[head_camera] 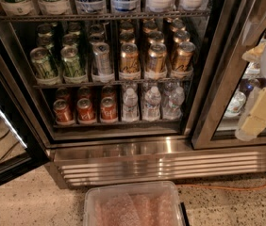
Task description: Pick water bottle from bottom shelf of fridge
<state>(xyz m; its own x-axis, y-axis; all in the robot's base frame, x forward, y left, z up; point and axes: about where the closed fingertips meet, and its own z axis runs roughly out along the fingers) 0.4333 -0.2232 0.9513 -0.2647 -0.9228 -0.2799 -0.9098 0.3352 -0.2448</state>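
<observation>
While the water bottle stands on the bottom shelf beside red cans, the gripper hangs at the frame's right edge (open).

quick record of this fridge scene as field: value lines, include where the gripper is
fridge: black frame, ribbed steel base panel, left door looks open
bottom shelf: red cans on the left, water bottles on the right
water bottles: clear, white caps, upright, three in the front row
shelf above: green, silver and gold cans
gripper: at right edge of view, in front of the right glass door, well apart from the bottles
floor: clear plastic bin below the base panel, orange cable
</observation>
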